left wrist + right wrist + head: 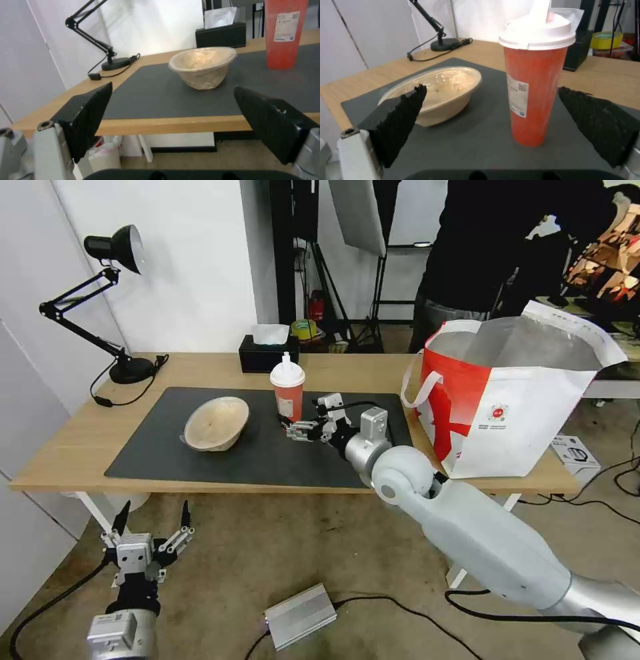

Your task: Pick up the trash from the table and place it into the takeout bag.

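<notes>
The right tool (293,428) hovers low over the dark grey mat (160,453), fingers spread wide and gripping nothing, just in front of the red drink cup (287,395). The cup stands upright, long axis vertical, white domed lid on top, not touching either finger. To the robot's left of the cup, apart from it, the beige bowl (216,423) rests on the mat, tilted with its opening turned partly toward the robot. Open mat lies between and around both. The takeout bag (513,393) stands at the right end of the tabletop (80,440), mouth open upward. The left tool (152,523) is held in front of the tabletop's near edge, a little above table height, fingers released and spread, holding nothing.
</notes>
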Motion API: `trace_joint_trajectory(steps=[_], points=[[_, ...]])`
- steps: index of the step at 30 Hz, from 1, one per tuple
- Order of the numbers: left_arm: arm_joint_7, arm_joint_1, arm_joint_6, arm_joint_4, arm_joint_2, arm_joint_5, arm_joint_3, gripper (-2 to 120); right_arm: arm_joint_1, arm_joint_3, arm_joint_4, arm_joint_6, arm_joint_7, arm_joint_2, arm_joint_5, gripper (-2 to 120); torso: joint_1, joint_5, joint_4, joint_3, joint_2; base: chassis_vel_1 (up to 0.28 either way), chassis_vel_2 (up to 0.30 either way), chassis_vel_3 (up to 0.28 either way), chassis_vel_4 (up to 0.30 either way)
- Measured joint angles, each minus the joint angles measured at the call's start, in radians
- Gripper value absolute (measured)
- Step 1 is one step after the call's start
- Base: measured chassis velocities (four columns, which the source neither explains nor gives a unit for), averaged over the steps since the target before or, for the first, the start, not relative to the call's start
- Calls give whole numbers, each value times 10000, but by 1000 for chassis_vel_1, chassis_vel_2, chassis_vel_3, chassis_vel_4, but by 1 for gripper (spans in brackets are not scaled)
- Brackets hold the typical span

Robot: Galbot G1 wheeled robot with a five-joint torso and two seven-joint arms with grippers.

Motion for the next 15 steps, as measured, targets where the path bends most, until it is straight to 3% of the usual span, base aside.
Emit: trace_joint_trajectory(steps=[15], points=[[-9, 39, -23, -50, -3, -15, -36, 98, -100, 102, -303, 23, 110, 121, -103, 100, -1, 0, 0, 0, 0, 0, 0, 0, 0]])
